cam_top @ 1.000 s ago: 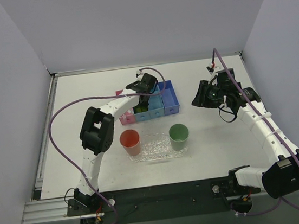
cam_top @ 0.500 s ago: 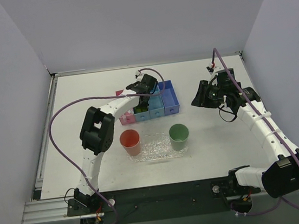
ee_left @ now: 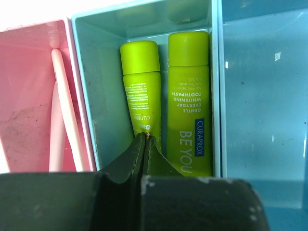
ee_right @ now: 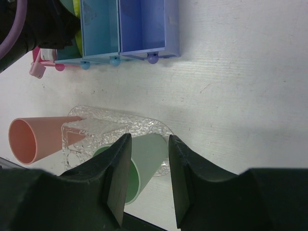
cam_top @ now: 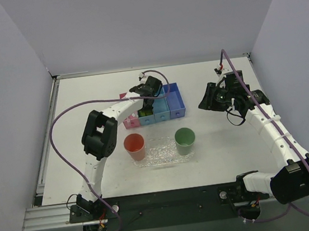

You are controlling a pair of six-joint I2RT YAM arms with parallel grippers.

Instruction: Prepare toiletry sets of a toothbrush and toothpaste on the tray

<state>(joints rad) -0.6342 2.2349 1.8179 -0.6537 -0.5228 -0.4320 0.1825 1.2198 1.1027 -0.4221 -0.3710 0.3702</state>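
Gently lift left end effector, pressed together at toothpaste crimp, checking hold. Leave right end effector, spread apart, aside.

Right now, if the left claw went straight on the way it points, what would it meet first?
The smaller toothpaste tube, left of two in the light blue bin. The shut left claw points right at its near end; whether the tips already touch it is unclear.
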